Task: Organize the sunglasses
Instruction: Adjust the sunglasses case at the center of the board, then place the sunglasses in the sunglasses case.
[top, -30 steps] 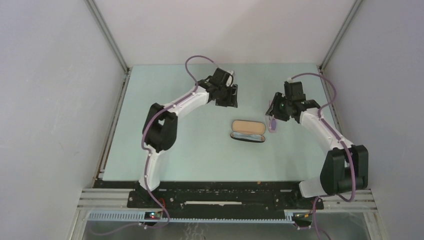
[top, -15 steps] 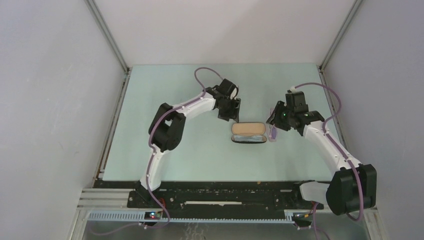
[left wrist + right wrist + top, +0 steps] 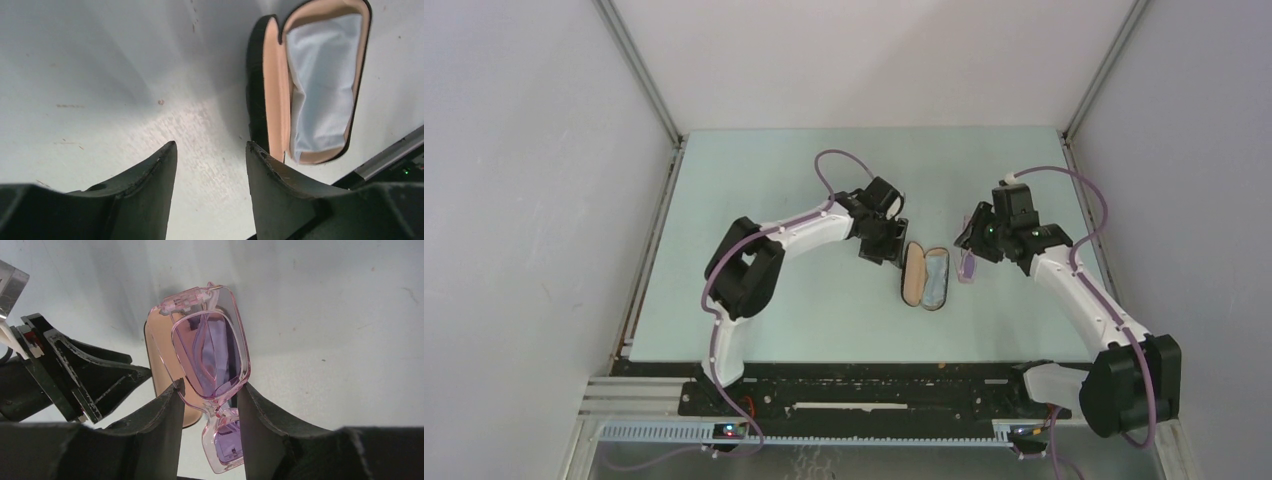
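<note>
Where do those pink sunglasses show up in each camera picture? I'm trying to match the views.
Top view: the sunglasses are right of centre, just right of the open case.
Left wrist view: not in it; only the case shows, upper right.
Right wrist view: centre of the picture, pinched in the right claw, with the case behind.
Shared landmark: the open case with its tan lining.
</note>
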`<state>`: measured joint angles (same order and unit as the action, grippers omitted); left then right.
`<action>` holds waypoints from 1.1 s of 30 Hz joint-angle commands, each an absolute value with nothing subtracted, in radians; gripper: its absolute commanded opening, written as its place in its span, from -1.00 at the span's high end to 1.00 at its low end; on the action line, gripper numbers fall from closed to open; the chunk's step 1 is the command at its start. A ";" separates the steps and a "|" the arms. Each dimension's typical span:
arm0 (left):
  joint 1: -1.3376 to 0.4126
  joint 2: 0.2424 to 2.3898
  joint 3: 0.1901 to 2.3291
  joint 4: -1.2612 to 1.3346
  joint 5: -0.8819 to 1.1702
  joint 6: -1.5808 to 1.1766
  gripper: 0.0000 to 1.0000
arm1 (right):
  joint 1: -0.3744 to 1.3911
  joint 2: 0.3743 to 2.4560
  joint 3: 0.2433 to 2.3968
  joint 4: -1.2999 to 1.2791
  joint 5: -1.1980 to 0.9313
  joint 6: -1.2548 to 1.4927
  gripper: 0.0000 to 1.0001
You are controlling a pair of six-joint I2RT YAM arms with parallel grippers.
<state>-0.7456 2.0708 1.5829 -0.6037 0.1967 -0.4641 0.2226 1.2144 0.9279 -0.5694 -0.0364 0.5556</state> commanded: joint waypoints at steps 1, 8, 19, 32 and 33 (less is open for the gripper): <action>-0.758 1.991 1.534 -0.549 0.223 -0.495 -0.16 | 0.275 1.218 0.931 -0.553 -0.003 0.604 0.77; -0.758 2.007 1.531 -0.533 0.234 -0.497 -0.16 | 0.342 1.286 0.931 -0.505 0.000 0.628 0.76; -0.758 1.982 1.505 -0.526 0.229 -0.500 -0.16 | 0.404 1.368 0.931 -0.503 0.084 0.678 0.77; -0.758 1.930 1.438 -0.484 0.228 -0.550 -0.17 | 0.460 1.455 0.931 -0.491 0.214 0.704 0.77; -0.759 1.933 1.440 -0.483 0.230 -0.551 -0.17 | 0.462 1.460 0.931 -0.492 0.226 0.701 0.77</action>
